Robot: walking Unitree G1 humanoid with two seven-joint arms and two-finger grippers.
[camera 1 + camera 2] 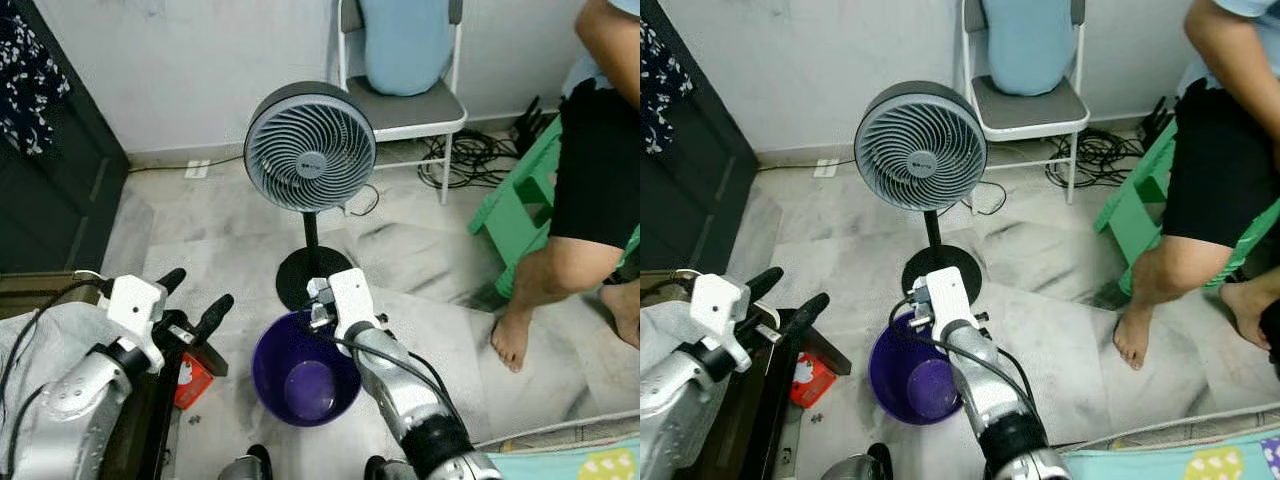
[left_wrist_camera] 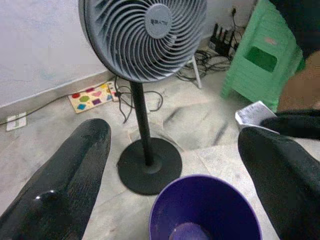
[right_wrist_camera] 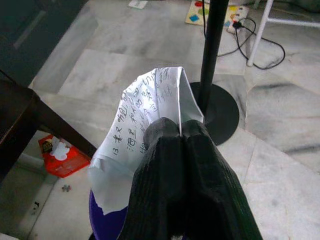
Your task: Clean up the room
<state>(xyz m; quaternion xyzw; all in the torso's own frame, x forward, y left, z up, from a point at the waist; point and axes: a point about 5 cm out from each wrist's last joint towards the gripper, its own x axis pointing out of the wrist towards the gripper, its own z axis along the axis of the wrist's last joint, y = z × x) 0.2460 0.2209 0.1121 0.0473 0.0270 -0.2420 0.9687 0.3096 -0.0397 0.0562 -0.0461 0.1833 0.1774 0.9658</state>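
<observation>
While the right gripper [image 3: 181, 137] pinches a handwritten paper [image 3: 142, 117] above the purple bin [image 1: 305, 370], the left gripper [image 1: 195, 300] hovers beside it, jaws spread, near the fan [image 1: 310, 147].

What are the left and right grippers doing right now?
Left gripper: jaws open, holding nothing, beside the purple bin.
Right gripper: jaws shut on a sheet of handwritten paper, above the bin.
</observation>
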